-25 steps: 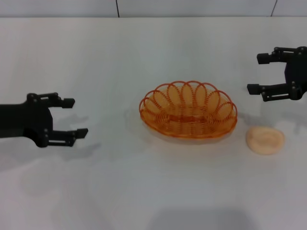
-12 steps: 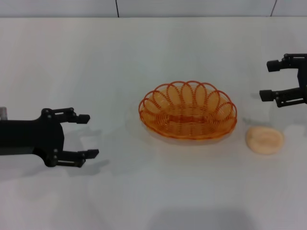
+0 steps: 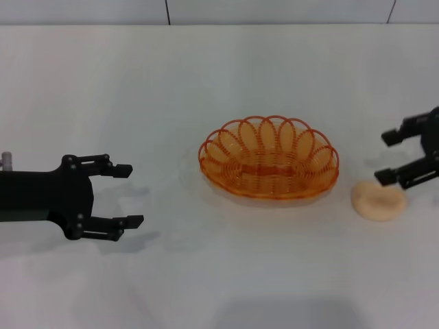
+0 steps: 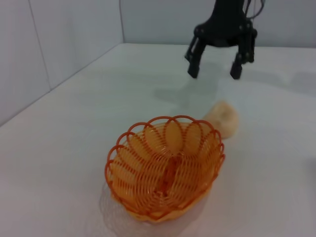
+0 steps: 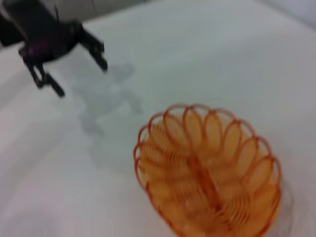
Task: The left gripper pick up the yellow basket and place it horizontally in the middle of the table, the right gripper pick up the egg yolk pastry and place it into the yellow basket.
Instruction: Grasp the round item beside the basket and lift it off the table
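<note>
The yellow basket (image 3: pixel 269 157), an oval orange wire basket with a looped rim, stands empty in the middle of the white table (image 3: pixel 219 75). It also shows in the left wrist view (image 4: pixel 164 166) and the right wrist view (image 5: pixel 210 175). The egg yolk pastry (image 3: pixel 378 200), a pale peach bun, lies on the table just right of the basket; it shows behind the basket in the left wrist view (image 4: pixel 222 118). My right gripper (image 3: pixel 385 157) is open, above the table, behind and right of the pastry. My left gripper (image 3: pixel 127 195) is open and empty, well left of the basket.
A wall with a dark seam (image 3: pixel 167 11) runs behind the table's far edge. Bare tabletop lies between my left gripper and the basket, and in front of both.
My right gripper has come down and toward the pastry, but is still well above the table, behind and right of it. My left gripper moved back toward me and right at first, then held still.
</note>
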### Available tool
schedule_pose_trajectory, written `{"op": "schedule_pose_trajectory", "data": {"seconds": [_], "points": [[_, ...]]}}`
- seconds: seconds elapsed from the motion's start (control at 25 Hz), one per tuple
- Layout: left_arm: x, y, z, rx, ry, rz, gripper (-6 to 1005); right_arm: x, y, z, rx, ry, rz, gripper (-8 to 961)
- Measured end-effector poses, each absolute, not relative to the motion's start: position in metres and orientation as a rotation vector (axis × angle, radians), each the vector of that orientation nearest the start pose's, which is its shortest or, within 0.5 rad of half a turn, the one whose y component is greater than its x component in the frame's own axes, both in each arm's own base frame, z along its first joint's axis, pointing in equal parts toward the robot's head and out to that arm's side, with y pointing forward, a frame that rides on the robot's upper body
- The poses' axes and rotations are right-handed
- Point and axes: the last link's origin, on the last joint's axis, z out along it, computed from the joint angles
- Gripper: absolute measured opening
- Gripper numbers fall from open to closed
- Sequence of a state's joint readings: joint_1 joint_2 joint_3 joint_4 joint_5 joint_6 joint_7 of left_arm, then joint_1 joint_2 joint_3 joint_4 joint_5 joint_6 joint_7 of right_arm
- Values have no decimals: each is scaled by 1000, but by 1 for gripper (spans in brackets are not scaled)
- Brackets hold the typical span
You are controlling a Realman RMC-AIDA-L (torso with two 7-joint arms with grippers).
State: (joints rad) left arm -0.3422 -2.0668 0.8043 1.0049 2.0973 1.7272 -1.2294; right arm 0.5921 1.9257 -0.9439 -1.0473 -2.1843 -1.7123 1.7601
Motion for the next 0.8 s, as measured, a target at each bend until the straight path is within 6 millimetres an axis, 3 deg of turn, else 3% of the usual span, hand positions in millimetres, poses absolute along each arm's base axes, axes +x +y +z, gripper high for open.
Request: {"op": "schedule_pose_trajectory", "data": {"seconds": [0.44,0.8], "points": [[-280,290,37,-2893,-189,-348,830,227,363,40,-2936,529,-201,770],[-279,290,36,-2898,-179,-348,829,238,362,36,-2908,564,-283,719]]}}
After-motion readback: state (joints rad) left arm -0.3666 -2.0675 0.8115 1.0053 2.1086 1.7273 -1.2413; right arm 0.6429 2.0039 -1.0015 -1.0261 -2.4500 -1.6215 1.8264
